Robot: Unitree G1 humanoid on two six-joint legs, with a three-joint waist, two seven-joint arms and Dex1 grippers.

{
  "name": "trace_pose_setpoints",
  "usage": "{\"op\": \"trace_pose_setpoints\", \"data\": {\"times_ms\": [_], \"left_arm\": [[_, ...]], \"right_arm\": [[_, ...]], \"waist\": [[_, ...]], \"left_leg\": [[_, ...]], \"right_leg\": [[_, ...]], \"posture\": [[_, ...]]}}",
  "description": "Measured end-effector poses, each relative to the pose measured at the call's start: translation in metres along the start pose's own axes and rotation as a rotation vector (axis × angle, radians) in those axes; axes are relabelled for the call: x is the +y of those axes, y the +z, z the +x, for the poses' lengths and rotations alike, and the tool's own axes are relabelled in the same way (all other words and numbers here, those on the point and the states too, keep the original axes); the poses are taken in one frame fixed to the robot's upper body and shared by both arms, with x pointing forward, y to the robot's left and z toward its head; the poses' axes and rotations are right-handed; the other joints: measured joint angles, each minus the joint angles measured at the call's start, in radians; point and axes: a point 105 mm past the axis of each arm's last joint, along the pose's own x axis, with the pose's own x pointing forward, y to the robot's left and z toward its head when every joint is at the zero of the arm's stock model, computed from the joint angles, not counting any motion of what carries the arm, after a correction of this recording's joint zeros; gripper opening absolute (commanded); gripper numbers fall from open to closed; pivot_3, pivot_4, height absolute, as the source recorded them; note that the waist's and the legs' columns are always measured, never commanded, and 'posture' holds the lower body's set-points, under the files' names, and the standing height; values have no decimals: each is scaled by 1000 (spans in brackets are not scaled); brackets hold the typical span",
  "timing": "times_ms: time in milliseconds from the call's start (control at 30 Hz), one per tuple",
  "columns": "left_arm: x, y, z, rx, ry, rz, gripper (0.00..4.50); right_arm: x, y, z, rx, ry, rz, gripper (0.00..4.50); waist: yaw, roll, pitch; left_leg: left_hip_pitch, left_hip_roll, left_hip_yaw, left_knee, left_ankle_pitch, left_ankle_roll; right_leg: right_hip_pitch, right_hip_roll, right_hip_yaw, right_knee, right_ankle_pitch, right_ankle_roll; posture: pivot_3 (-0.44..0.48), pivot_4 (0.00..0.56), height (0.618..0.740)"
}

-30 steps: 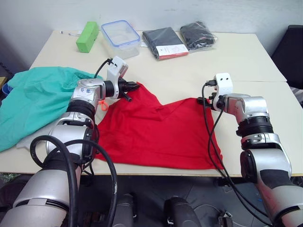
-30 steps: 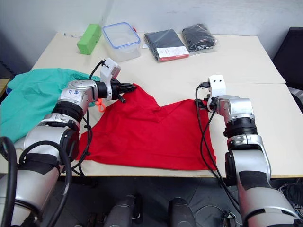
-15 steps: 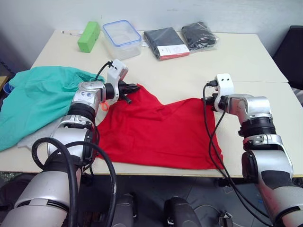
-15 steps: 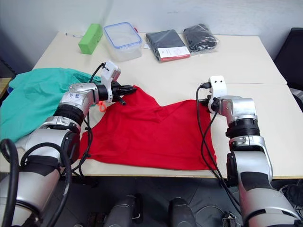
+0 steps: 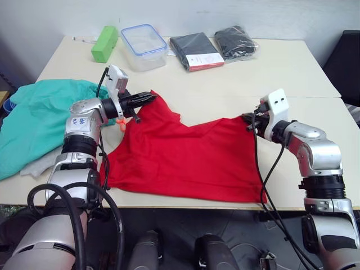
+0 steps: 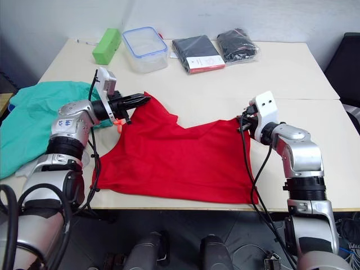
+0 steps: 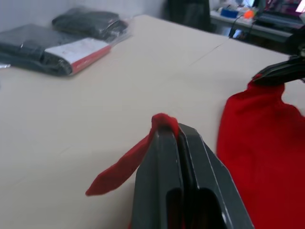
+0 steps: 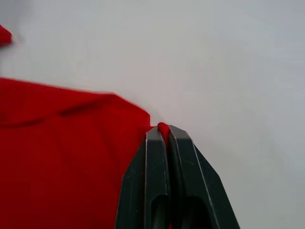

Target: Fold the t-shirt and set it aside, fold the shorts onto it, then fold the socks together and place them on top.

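The left gripper (image 5: 147, 98) and right gripper (image 5: 248, 119) each pinch a far corner of the t-shirt (image 5: 185, 154), which lies spread on the table (image 5: 236, 79), evidently drawing its edge taut for folding.

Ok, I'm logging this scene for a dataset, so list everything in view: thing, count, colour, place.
t-shirt: 1, red, spread on table centre, far corners pinched.
shorts: 1, teal-green, heaped at table's left edge.
box: 1, green, far left.
container: 1, clear with blue rim, beside the box.
bagged cloth packs: 2, dark, far centre.
table: 1, cream.
left gripper: black, shut on t-shirt.
right gripper: black, shut on t-shirt.
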Motion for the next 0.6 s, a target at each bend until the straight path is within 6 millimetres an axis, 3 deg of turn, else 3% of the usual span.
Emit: {"op": "trace_pose_setpoints", "data": {"times_ms": [133,300,400,600], "left_arm": [[-12,-7,-10,4,-34,92,0],[-23,-28,-30,65,-49,193,0],[-12,-31,-41,74,33,178,0],[32,-23,-63,14,306,61,0]], "right_arm": [[7,7,-13,-110,38,-167,14],[17,1,-34,-162,122,-428,14],[16,-7,-39,-159,137,-470,14],[4,-21,-40,-142,107,-478,14]], "waist": [[1,0,0],[1,0,0],[2,0,0],[2,0,0]], "left_leg": [[0,0,0,0,0,0],[1,1,0,1,0,0],[2,1,-1,4,0,1],[4,0,-2,4,1,1]], "right_leg": [[1,0,0,0,0,0],[2,-1,0,-2,0,0],[4,-1,0,-2,0,0],[7,-2,-1,-3,0,0]], "posture": [[0,150,740],[0,150,740],[0,150,740],[0,150,740]]}}
